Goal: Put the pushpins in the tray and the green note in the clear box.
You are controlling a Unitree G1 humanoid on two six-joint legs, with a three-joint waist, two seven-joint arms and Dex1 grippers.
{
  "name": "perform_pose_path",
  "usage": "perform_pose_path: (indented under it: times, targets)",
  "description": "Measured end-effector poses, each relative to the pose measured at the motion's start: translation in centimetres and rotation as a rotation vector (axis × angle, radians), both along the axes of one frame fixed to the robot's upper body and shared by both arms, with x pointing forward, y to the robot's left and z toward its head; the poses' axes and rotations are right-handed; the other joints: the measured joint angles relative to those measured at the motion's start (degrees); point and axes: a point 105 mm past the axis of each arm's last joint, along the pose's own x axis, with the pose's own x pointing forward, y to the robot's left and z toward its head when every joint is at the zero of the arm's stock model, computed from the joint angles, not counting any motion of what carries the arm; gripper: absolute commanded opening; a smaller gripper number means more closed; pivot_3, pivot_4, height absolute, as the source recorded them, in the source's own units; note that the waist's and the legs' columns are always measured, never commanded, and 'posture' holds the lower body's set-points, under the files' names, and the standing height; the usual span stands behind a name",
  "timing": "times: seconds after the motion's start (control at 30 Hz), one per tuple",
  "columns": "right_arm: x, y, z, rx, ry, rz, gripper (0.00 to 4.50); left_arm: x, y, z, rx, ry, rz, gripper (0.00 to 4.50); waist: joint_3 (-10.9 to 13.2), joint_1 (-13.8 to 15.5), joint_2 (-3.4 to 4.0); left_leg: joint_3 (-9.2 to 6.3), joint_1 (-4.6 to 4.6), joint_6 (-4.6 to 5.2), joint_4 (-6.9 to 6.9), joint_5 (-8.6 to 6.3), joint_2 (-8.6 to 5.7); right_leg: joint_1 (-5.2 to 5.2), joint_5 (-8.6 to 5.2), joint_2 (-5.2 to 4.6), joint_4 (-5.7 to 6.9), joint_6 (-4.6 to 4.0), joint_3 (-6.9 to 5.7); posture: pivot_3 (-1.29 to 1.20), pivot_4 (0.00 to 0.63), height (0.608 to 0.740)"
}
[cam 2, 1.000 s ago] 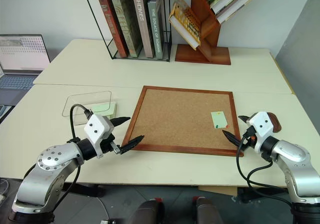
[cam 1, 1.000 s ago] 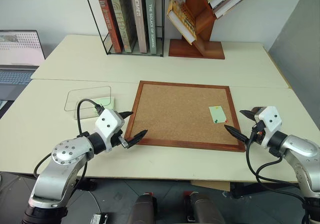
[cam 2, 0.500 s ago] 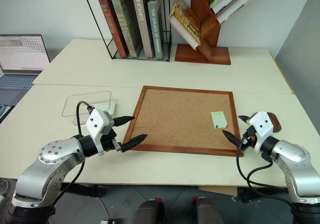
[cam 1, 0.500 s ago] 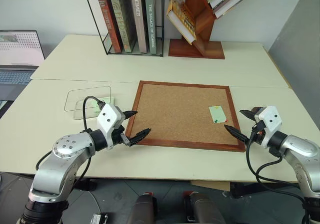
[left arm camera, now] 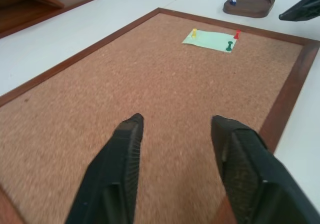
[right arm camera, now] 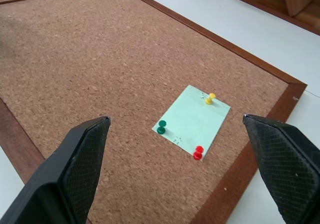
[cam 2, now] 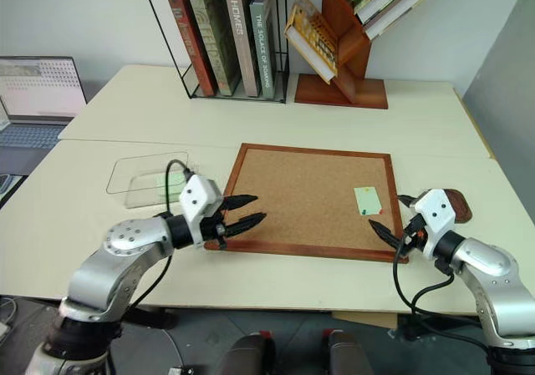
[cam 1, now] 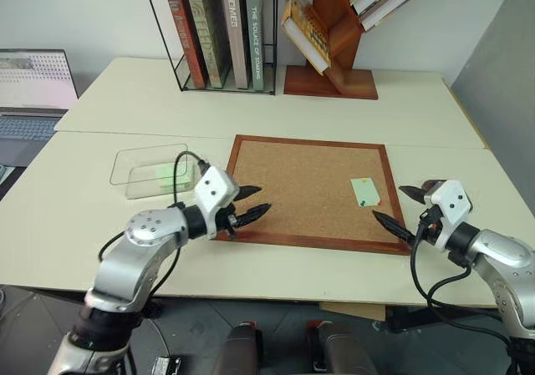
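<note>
The green note (right arm camera: 192, 121) lies on the right part of the cork board (cam 1: 305, 183), held by a yellow pin, a red pushpin (right arm camera: 198, 152) and a green pushpin (right arm camera: 161, 127). My right gripper (cam 1: 389, 202) hovers open just off the board's near right corner, its fingers pointing at the note. Behind it sits the dark brown tray (cam 2: 456, 204), with a small bluish thing inside. My left gripper (cam 1: 262, 200) is over the board's near left edge, open by a narrow gap with nothing between its fingers. The clear box (cam 1: 155, 168) stands left of the board.
A pale green pad shows through the clear box's near right part. A wire rack of books (cam 1: 221, 32) and a slanted wooden bookshelf (cam 1: 330, 58) stand at the back. A laptop (cam 1: 33, 91) is at the far left. The table's front edge runs just below both grippers.
My left gripper has moved right and forward, from beside the board to over its left edge, and its fingers have come closer together. The right gripper has kept still.
</note>
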Motion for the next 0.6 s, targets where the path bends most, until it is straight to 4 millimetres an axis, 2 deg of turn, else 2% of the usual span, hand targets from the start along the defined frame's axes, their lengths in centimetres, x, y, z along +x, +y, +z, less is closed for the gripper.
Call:
perform_pose_path:
  times: [0.1,0.13,0.27,0.4,0.5,0.6]
  targets:
    - [-0.1,0.1,0.0,0.003,0.001,-0.006,4.5,0.8,-1.2,-0.4,0.003,0.005,-0.029,0.93,0.0,0.01,0.0,0.01,-0.01,0.0,0.0,0.0,-0.01,0.0,0.02,0.0,-0.01,0.04,0.0,0.0,0.15,0.74]
    - [-0.1,0.2,-0.1,0.007,0.004,-0.005,4.5,1.2,-1.6,-0.5,0.003,0.006,-0.036,0.62,0.0,0.0,0.0,0.0,-0.01,0.0,0.0,0.0,-0.01,0.0,0.03,0.01,-0.02,0.05,0.0,0.0,0.15,0.74]
    - [-0.2,0.3,-0.2,0.009,0.013,-0.007,4.5,2.1,-2.9,-1.0,-0.004,0.013,-0.066,0.03,0.0,0.0,0.0,0.01,-0.01,0.0,0.01,0.0,-0.02,0.0,0.03,0.02,0.0,0.05,-0.01,0.0,0.15,0.74]
    - [0.0,0.6,-0.1,0.015,0.015,0.0,4.5,3.2,-5.0,-1.9,-0.016,0.025,-0.1,0.03,0.0,-0.02,0.0,0.05,-0.01,0.0,0.03,0.0,-0.04,0.0,0.05,0.03,0.0,0.09,0.02,0.0,0.15,0.74]
    - [0.5,1.5,0.4,0.021,-0.003,0.028,4.5,3.9,-5.9,-2.5,-0.029,0.038,-0.103,0.03,0.0,-0.19,0.0,0.05,0.0,0.01,0.03,0.0,-0.02,-0.01,0.08,0.04,0.01,0.13,0.03,0.0,0.15,0.74]
    - [1.4,2.1,0.4,0.036,-0.003,0.032,4.5,4.8,-6.0,-3.7,-0.011,0.057,-0.084,0.03,-0.01,-0.15,0.01,0.04,0.0,0.01,0.03,0.0,-0.02,-0.02,0.08,0.09,0.03,0.12,0.0,0.0,0.15,0.74]
